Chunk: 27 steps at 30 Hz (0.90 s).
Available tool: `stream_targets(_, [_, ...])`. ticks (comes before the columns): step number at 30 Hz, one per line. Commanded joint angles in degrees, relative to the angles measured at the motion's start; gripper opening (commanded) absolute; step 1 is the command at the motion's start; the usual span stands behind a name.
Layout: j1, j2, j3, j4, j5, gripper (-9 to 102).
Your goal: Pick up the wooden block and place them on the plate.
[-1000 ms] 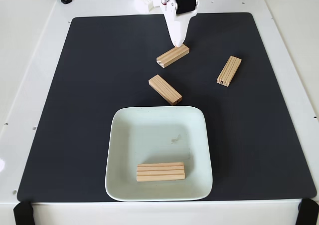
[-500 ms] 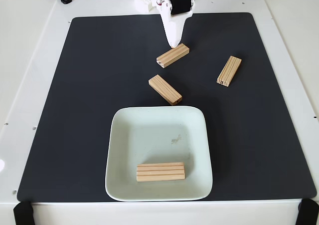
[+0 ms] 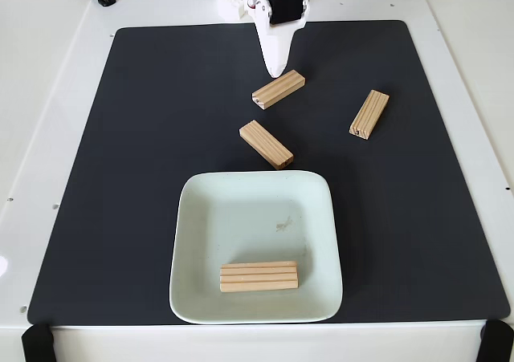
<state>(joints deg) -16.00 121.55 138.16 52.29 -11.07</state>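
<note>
While gripper (image 3: 275, 71), jaw state unclear, hangs beside far block (image 3: 279, 89): three blocks (image 3: 266, 144) (image 3: 369, 114) on mat (image 3: 144, 177), one (image 3: 259, 276) on plate (image 3: 241, 209).

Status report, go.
Gripper above far block, holding nothing, jaw state unclear. One block on plate, three on mat. Nothing obstructing.

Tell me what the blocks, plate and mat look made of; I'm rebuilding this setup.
Block on the plate: pale unfinished-looking wood, with lengthwise grain stripes. Plate: probably glazed ceramic or melamine, smooth mint-white with a soft sheen and rounded rim. Mat: matte black, likely rubber or foam sheet, with no glare.
</note>
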Motion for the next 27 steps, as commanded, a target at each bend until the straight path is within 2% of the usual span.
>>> stream_targets(1, [0.2, 0.8, -0.3, 0.4, -2.2, 0])
stream_targets(23, [-0.4, 0.7, -0.2, 0.4, -7.3, 0])
stream_targets(27, [-0.5, 0.7, -0.3, 3.6, -7.3, 0])
